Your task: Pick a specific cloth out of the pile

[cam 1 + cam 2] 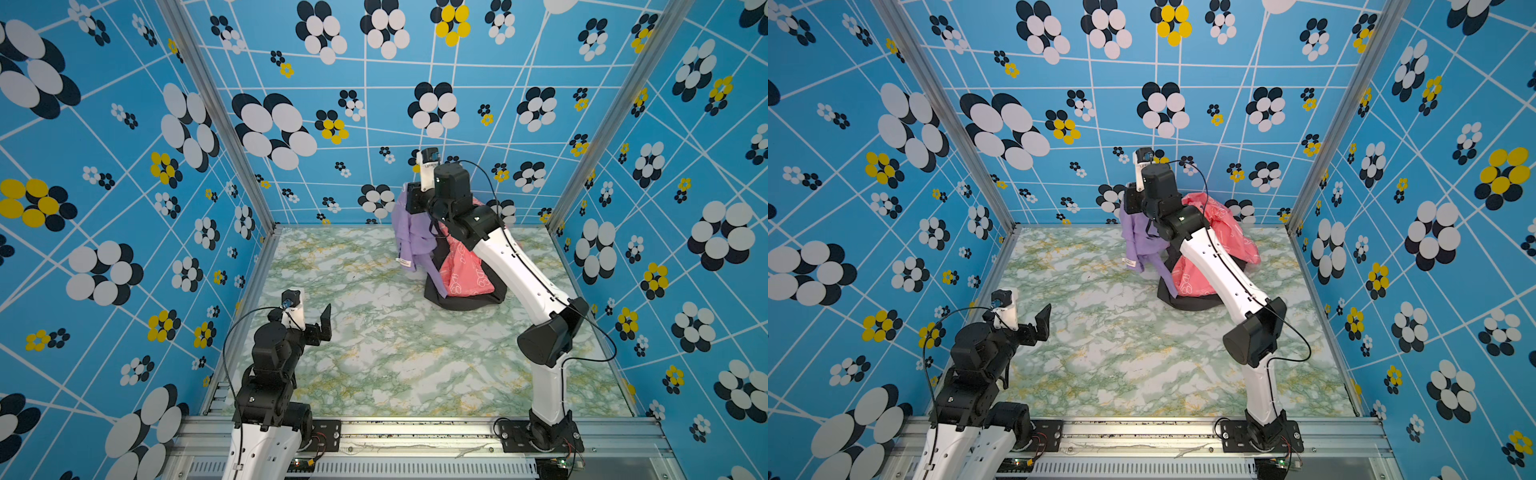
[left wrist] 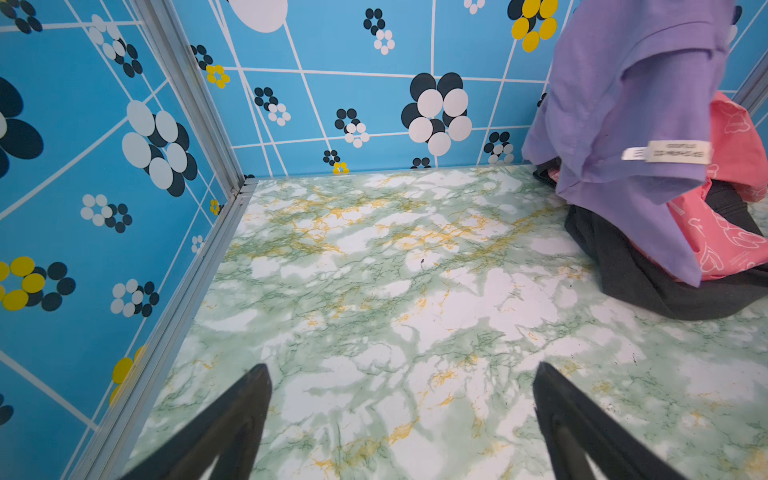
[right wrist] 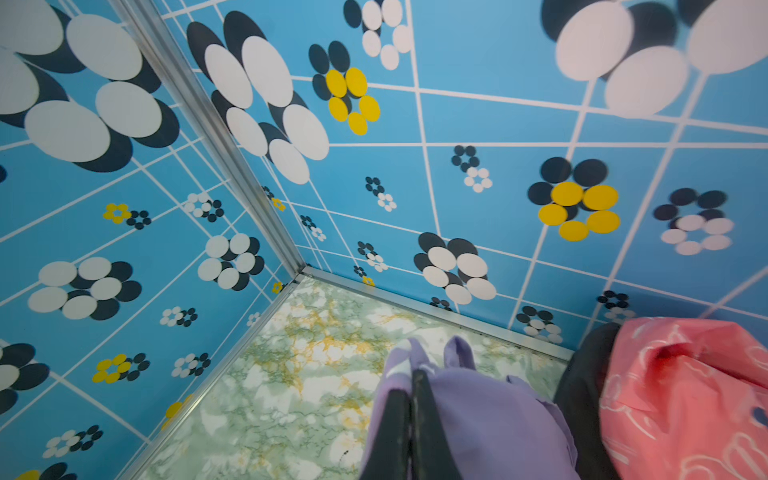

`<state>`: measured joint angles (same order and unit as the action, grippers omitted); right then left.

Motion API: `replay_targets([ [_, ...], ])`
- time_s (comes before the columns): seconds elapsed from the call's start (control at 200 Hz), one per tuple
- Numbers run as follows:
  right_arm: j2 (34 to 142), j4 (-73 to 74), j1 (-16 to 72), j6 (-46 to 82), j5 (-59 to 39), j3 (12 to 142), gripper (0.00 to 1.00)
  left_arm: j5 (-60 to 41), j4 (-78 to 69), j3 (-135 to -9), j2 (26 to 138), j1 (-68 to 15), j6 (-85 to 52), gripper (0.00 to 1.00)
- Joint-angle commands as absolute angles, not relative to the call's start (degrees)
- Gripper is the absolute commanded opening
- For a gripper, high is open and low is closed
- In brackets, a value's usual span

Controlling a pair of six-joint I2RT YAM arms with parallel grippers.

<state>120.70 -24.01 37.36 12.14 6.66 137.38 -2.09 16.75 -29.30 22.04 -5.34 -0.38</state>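
Observation:
My right gripper [image 3: 411, 374] is shut on a fold of the lilac cloth [image 3: 490, 415] and holds it up off the table near the back wall. In both top views the cloth [image 1: 411, 237] [image 1: 1140, 241] hangs from the gripper, with a white label [image 2: 673, 151] at its hem. One trailing lilac end still lies against the pile. The pile is a coral-pink printed cloth [image 1: 465, 270] over a black garment [image 1: 469, 301], just right of the hanging cloth. My left gripper [image 2: 401, 368] is open and empty, low at the front left, far from the clothes.
The table is green-and-white marble [image 1: 395, 353], enclosed by blue flower-patterned walls with metal corner posts [image 1: 232, 137]. The pile sits close to the back wall, and my right arm [image 1: 523, 266] reaches over it. A metal rail [image 1: 415, 432] runs along the front edge.

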Motion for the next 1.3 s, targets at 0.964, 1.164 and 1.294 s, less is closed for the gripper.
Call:
replay_targets([
  [0.964,118.6,-35.8,41.6,2.0,6.4,136.8,0.99,0.1,16.2,-32.2,29.9,-5.2,-12.2,0.99],
  [1.164,98.1,-21.6,40.8,1.3,8.9,106.1,0.99,-3.0,15.9,-41.1,47.5,-4.1,-25.2,0.99],
  [1.294,85.7,-14.4,38.0,5.6,9.1,88.4,0.99,-6.1,15.6,-47.3,58.7,-4.1,-31.6,1.0],
])
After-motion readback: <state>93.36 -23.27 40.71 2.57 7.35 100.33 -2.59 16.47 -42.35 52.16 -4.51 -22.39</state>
